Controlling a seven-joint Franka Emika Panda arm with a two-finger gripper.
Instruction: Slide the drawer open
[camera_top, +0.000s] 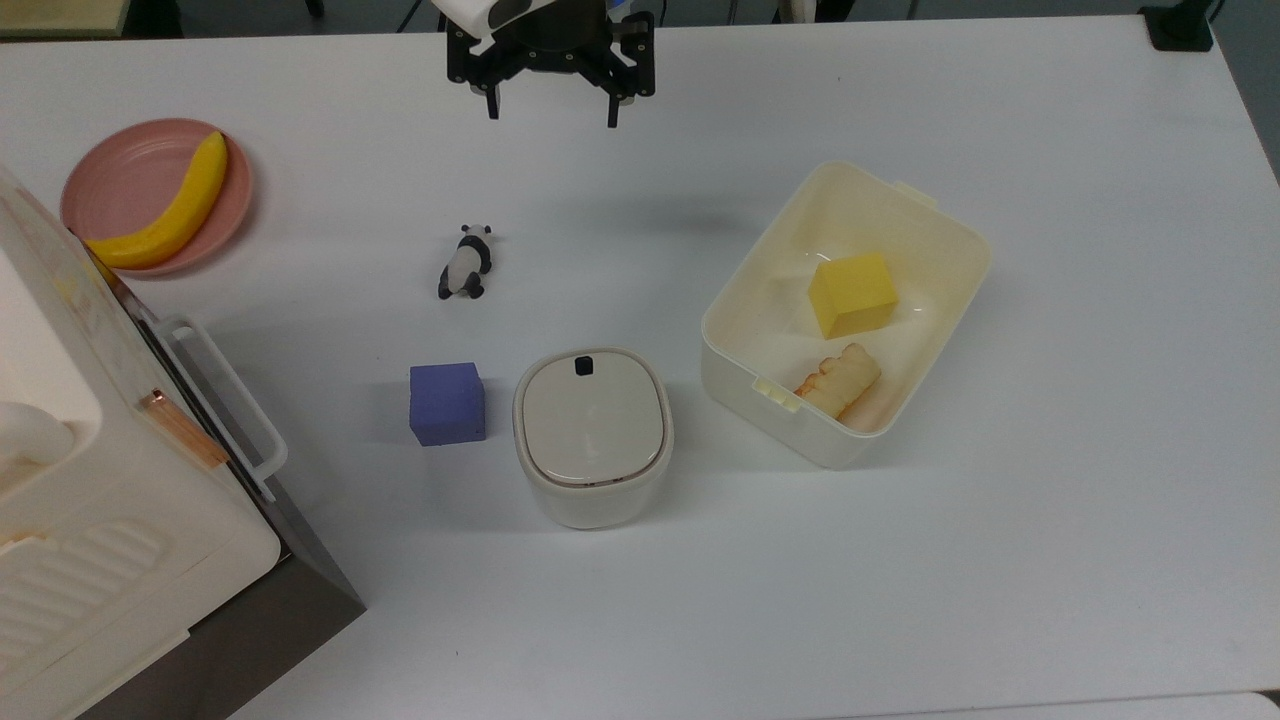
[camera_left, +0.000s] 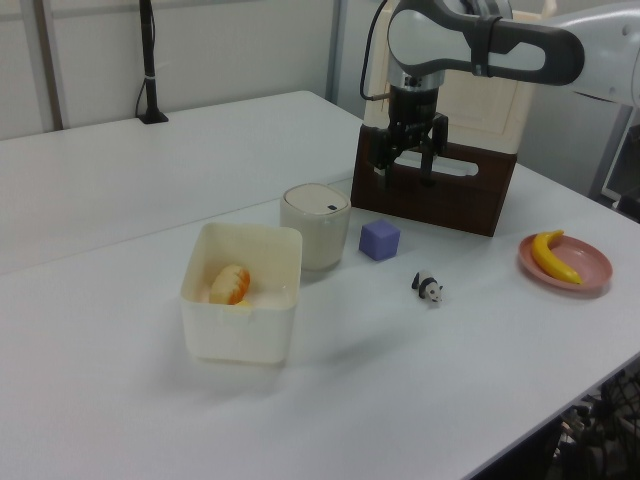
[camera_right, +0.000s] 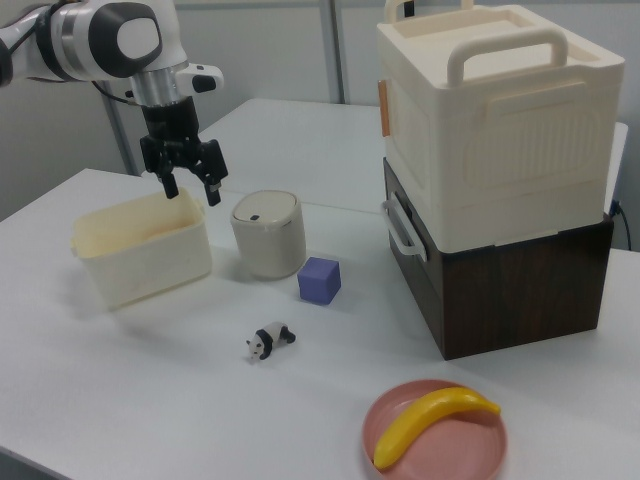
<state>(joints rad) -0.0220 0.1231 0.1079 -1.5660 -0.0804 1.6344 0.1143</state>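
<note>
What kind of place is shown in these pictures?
Probably a robotics lab: a white robot arm's black two-finger hand hangs over a white table with a plastic yellow banana and small panda figurine.

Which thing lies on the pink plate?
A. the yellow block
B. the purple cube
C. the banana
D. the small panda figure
C: the banana lies across the pink plate, while the panda and purple cube are on the bare table and the yellow block sits in the open bin.
</note>
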